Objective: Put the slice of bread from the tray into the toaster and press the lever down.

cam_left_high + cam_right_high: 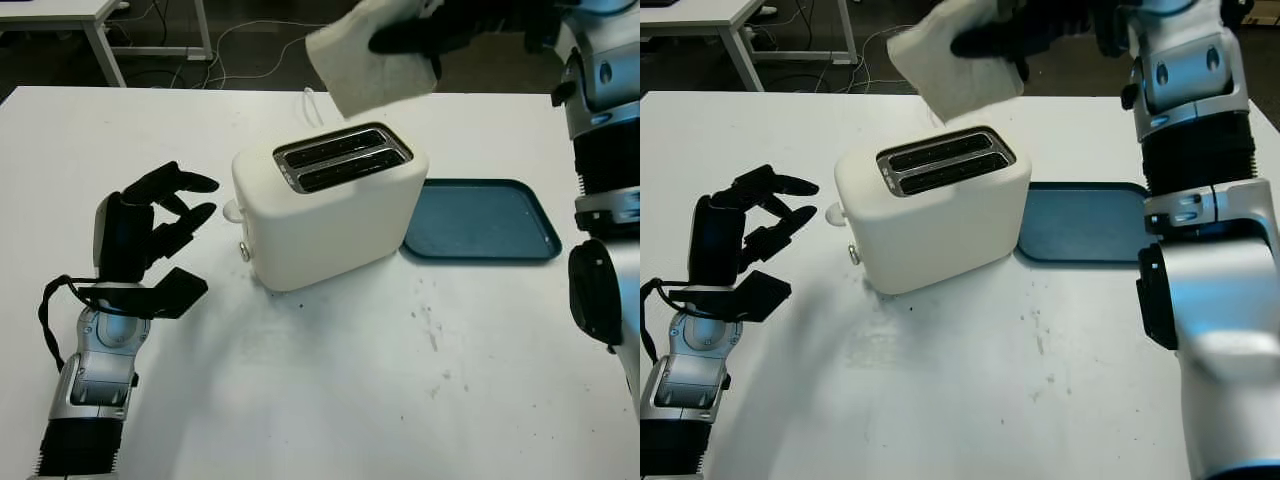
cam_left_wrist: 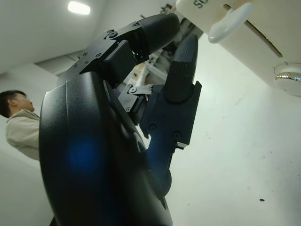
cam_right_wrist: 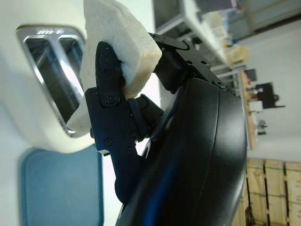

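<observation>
The right hand (image 1: 420,35) grasped the slice of bread (image 1: 365,60) in its black fingers, holding it tilted in the air above the toaster (image 1: 330,205), just behind the two open slots (image 1: 342,158) and clear of them. The slice hung below the fingers. The blue tray (image 1: 485,220) lay on the white worktop (image 1: 350,380) beside the toaster. On the toaster's other side, the left hand (image 1: 150,235) was open and held nothing, near the lever (image 2: 230,23).
</observation>
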Robot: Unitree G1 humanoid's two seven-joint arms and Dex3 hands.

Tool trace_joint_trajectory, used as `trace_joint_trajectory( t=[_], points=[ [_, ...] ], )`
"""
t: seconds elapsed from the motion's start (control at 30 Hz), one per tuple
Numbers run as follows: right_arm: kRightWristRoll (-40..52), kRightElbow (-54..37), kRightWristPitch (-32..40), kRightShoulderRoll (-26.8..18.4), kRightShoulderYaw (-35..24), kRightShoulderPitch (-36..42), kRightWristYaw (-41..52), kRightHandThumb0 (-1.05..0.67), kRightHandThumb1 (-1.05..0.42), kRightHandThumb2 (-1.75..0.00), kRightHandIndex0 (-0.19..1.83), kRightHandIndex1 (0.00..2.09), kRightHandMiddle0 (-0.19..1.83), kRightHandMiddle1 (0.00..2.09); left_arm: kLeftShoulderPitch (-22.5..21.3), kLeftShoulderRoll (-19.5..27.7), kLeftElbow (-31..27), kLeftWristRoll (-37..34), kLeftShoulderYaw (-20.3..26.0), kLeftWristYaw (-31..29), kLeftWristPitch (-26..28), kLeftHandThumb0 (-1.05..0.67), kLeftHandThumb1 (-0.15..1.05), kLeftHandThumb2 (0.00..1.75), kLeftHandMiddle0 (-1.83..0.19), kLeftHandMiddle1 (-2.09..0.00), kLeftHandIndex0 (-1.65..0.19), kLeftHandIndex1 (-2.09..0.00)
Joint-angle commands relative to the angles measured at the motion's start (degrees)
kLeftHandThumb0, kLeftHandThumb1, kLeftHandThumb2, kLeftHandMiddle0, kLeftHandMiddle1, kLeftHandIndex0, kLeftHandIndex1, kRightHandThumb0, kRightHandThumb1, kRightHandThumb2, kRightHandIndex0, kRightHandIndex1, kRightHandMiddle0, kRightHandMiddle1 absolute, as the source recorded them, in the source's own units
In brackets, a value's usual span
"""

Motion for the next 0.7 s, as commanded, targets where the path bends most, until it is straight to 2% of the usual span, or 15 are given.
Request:
trace_joint_trajectory(
  t=[0.0, 0.1, 0.3, 0.5, 0.67],
  points=[
    [-0.3, 1.3, -2.9, -0.8, 0.6, 1.2, 1.0, -0.50, -0.92, -0.35, 1.05, 1.75, 0.85, 1.75, 0.1, 0.1, -0.5, -0.3, 0.0, -0.1, 0.0, -0.34, 0.92, 0.06, -0.66, -1.45, -0.75, -0.79],
    [0.7, 1.4, -3.0, -0.9, 0.5, 2.3, 3.0, -0.53, -0.92, -0.33, 1.05, 1.75, 0.83, 1.75, 0.1, 0.1, -0.4, -0.8, 0.0, -0.3, -0.2, -0.33, 0.92, 0.05, -0.66, -1.44, -0.75, -0.79],
    [2.0, -1.8, 1.4, -1.2, 0.1, 3.1, 6.0, -0.61, -0.92, -0.28, 1.04, 1.75, 0.83, 1.75, 0.0, 0.0, -0.5, -0.3, -0.1, 0.0, 0.1, -0.34, 0.92, 0.04, -0.67, -1.43, -0.75, -0.79],
    [1.7, -1.3, 4.1, -1.2, 0.1, 2.8, 5.7, -0.60, -0.92, -0.27, 1.03, 1.75, 0.82, 1.75, -0.1, 0.0, -0.4, -0.6, -0.1, -0.1, -0.1, -0.34, 0.92, 0.04, -0.67, -1.43, -0.75, -0.79],
    [0.2, -0.3, 0.8, -1.2, 1.5, 2.7, 5.6, -0.61, -0.92, -0.31, 1.04, 1.75, 0.84, 1.75, 0.0, -0.1, -0.7, -0.3, -0.1, -0.1, 0.3, -0.35, 0.92, 0.04, -0.67, -1.43, -0.75, -0.79]
  ],
)
